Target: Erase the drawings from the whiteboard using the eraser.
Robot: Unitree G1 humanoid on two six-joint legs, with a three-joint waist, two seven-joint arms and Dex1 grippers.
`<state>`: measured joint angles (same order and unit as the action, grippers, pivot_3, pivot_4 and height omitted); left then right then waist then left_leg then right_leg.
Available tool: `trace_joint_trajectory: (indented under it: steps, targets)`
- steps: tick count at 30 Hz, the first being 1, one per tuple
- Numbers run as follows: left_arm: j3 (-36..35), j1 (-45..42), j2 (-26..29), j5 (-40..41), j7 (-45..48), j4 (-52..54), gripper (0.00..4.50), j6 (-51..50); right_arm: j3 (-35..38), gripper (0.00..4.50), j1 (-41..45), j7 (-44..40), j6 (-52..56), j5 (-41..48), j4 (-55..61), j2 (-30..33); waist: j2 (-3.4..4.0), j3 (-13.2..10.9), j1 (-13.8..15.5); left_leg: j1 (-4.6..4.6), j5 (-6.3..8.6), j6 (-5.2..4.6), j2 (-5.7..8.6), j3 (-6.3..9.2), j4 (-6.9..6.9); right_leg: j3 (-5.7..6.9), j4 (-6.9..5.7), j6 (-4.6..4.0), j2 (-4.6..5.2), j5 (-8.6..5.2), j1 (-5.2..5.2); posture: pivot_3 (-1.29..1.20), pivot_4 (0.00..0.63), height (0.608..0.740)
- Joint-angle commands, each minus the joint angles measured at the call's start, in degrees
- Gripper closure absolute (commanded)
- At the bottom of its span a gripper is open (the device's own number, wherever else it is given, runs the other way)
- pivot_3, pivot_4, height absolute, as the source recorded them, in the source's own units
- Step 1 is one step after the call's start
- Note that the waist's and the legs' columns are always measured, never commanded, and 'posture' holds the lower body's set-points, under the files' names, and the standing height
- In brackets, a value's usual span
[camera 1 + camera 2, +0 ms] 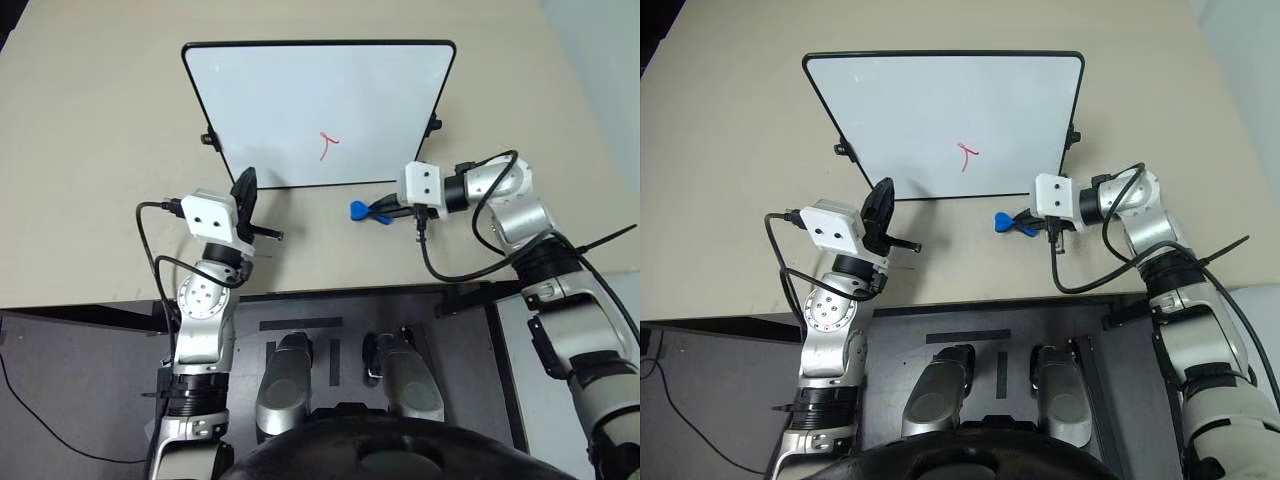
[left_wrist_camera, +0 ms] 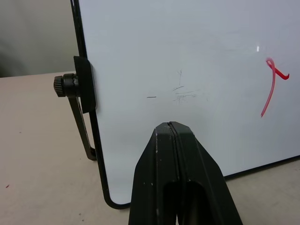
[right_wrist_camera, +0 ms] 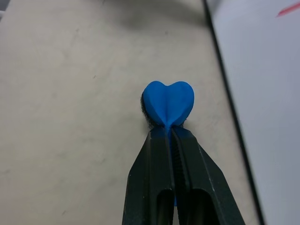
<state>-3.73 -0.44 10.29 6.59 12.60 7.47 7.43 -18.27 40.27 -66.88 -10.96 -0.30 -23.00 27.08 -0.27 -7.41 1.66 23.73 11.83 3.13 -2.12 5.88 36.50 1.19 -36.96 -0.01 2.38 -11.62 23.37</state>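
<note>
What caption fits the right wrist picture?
Right hand pinching the blue eraser beside the whiteboard.

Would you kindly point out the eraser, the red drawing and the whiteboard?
eraser (image 3: 168,104): right wrist view, its wide blue end.
red drawing (image 2: 271,89): left wrist view, its long stroke.
whiteboard (image 1: 300,100): left eye view, bare white surface.

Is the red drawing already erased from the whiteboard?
No, the red drawing is on the whiteboard, untouched.

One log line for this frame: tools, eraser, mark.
right tool: shut on eraser | left tool: shut, empty, facing whiteboard | red mark: not erased
</note>
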Motion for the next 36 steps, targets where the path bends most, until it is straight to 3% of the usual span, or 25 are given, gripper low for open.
trace_joint_trajectory:
  steps: [1, 9, 17, 28, 36]
  targets:
    - [-0.33, -0.08, 0.47, -0.06, 0.45, 1.40, 4.50, 1.18, 2.57, 4.48, 0.33, 7.60, -1.79, -1.03, 11.43, -2.21, 0.01, -0.01, -0.25, -0.01, 0.01, 0.02, -0.02, -0.02, -0.01, 0.00, 0.00, -0.04, 0.00, 0.02, 0.03, 0.00, 0.150, 0.740]
    - [-0.41, -0.93, 1.08, -0.04, 1.17, 0.80, 4.50, 0.95, -1.17, 4.48, 0.60, 27.96, -14.39, -19.37, 11.64, -4.83, 0.01, 0.00, 0.00, 0.02, 0.03, -0.04, -0.06, 0.03, 0.03, 0.06, 0.00, -0.12, 0.08, 0.09, 0.06, 0.00, 0.150, 0.740]
    - [-0.01, -1.83, 0.97, -0.02, 1.40, 0.33, 4.50, 0.95, -4.65, 4.48, 7.54, 48.35, -20.00, -36.41, -1.65, -4.98, 0.02, -0.01, -0.09, 0.14, 0.17, 0.19, -0.07, 0.03, 0.03, 0.05, -0.04, -0.13, 0.08, 0.34, 0.29, 0.00, 0.150, 0.740]
    - [-0.45, -1.20, 0.93, 0.04, 1.01, 0.88, 4.50, 1.29, -9.26, 4.48, 7.38, 50.00, -23.13, -37.34, -11.72, -6.36, 0.09, -0.06, -0.28, 0.12, 0.19, 0.46, -0.11, 0.02, -0.01, 0.03, -0.01, -0.51, 0.08, 0.97, 0.30, 0.00, 0.150, 0.740]
    - [-0.57, -1.38, 1.17, 0.17, 1.15, 0.91, 4.50, 1.17, -8.05, 4.48, 10.18, 58.10, -22.64, -39.73, -13.94, -6.28, 0.12, -0.08, -0.40, 0.15, -0.11, 0.58, -0.17, -0.01, -0.10, 0.03, 0.05, -0.44, 0.08, 0.95, 0.32, 0.00, 0.150, 0.740]
